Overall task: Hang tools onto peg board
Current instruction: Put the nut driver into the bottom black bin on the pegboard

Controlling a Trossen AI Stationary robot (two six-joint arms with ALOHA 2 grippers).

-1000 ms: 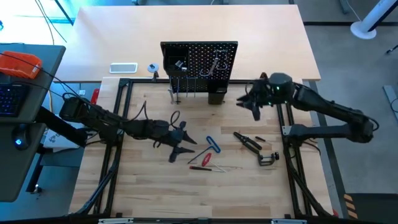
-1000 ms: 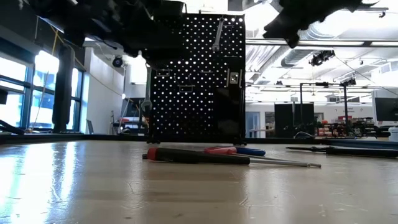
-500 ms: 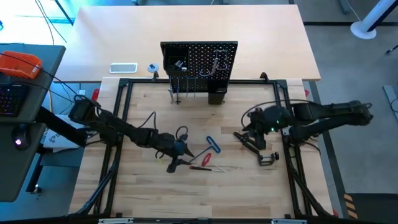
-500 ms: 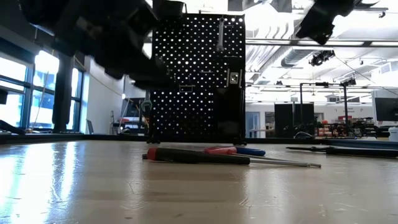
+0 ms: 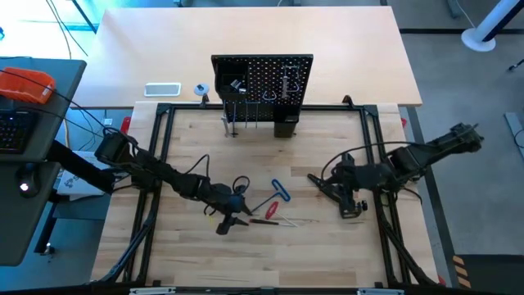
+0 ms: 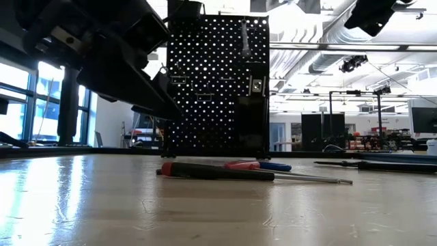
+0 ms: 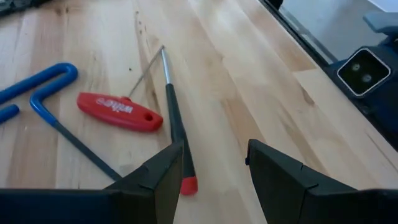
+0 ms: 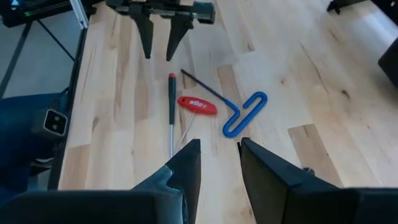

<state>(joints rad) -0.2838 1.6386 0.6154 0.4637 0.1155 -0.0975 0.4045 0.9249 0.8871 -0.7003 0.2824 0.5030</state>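
The peg board [image 5: 262, 86] stands upright at the far middle of the wooden surface [image 5: 188, 254], a silver wrench [image 5: 288, 84] hanging on its right half and a small black bin [image 5: 286, 126] at its foot. The other tools lie loose on the surface nearer the camera. At the middle sit the blue-handled T hex key [image 5: 280, 190], the red-handled T hex key [image 5: 271, 210] and a slim black screwdriver with a red end cap [image 7: 174, 121], close together (the screwdriver's handle runs just beside the red handle). To the right lie the black pliers [image 5: 325, 185] and, near them, the black C-clamp [image 5: 353, 209].

The left gripper [image 5: 232, 215] is low over the surface, just left of the red-handled key. In the left wrist view its fingers [image 7: 283, 180] stand apart with nothing between them, and the screwdriver's capped end lies right by one finger.

The right gripper [image 5: 344, 187] hangs over the pliers and the clamp. Its fingers [image 8: 264, 171] are likewise spread and empty in the right wrist view, which looks across at the three middle tools and the left gripper beyond them.
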